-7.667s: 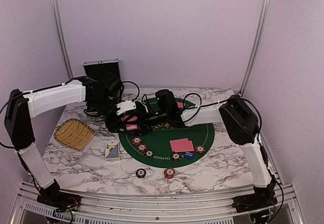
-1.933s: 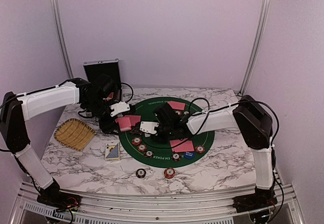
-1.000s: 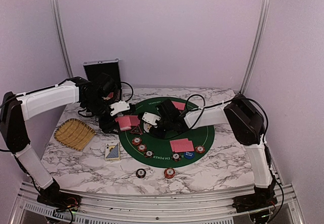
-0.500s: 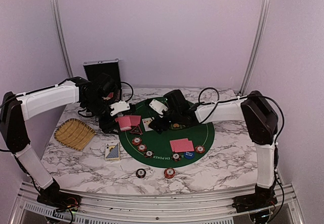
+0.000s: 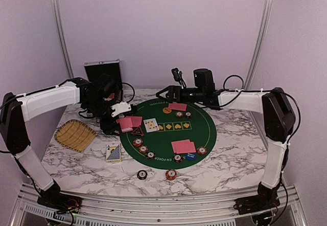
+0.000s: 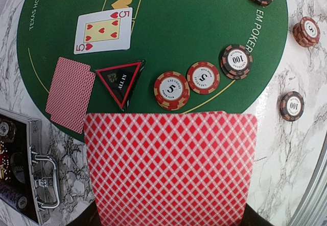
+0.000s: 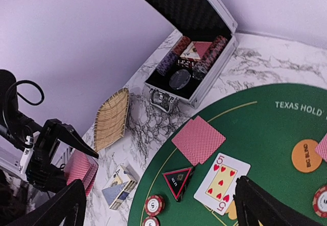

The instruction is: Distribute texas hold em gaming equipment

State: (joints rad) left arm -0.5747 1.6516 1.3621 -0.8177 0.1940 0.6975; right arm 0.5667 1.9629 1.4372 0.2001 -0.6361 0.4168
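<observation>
My left gripper (image 5: pixel 120 117) is shut on a deck of red-backed cards (image 6: pixel 171 167), held over the left edge of the green mat (image 5: pixel 204 134). Beyond the deck lie a dark triangular marker (image 6: pixel 121 79), a face-up five of hearts (image 6: pixel 103 30) and face-down cards (image 6: pixel 69 93). Red chips (image 6: pixel 171 90) sit along the mat's near rim. My right gripper (image 5: pixel 170 84) hangs open and empty, high over the mat's far edge. Below it I see the five of hearts (image 7: pixel 223 181), the marker (image 7: pixel 178 180) and an orange disc (image 7: pixel 306 156).
The open silver case (image 7: pixel 191 77) stands at the back left, the straw tray (image 5: pixel 75 134) at the left edge, a card box (image 5: pixel 113 153) beside the mat. Two face-down pairs (image 5: pixel 183 146) (image 5: pixel 178 106), a blue disc (image 5: pixel 190 156) and two chips (image 5: pixel 171 174) off the mat.
My right gripper opened, left the five of hearts face up on the mat, and rose back toward the far edge. The left arm stayed put with the deck.
</observation>
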